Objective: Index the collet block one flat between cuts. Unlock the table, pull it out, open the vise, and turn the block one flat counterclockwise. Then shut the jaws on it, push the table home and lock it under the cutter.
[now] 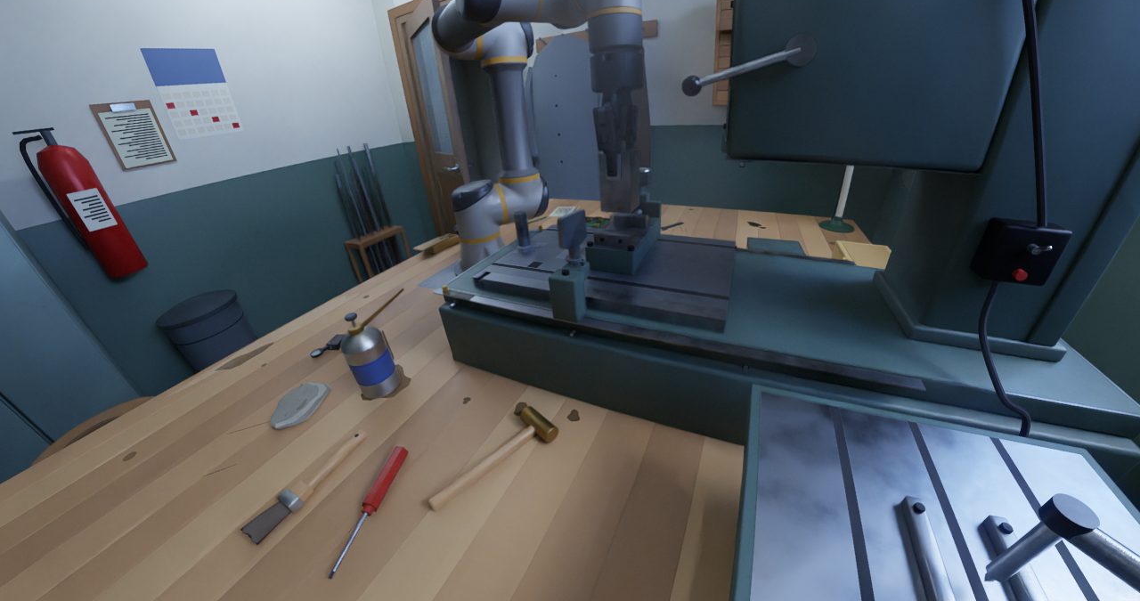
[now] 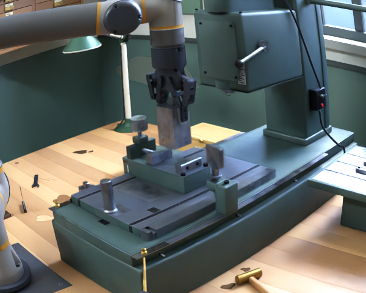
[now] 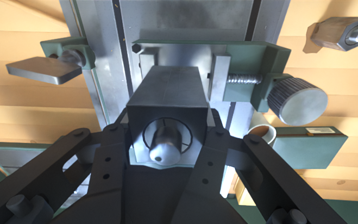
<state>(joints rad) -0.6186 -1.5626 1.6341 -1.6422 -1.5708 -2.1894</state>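
My gripper hangs straight down over the green vise, clamped on the top of the square steel collet block, which it holds upright just above the jaw gap. In the wrist camera the block fills the middle, with a round workpiece stub in its collet. The two vise jaws stand apart below it. The vise's knurled knob sits on its screw at the far end. The sliding table is pulled out from under the cutter head. The table lock lever stands on its green post at the table's near edge.
The mill column and head tower on the right, with a feed handle sticking out. A steel peg stands on the table's outer end. On the bench lie an oil can, a brass hammer, a screwdriver and a brush.
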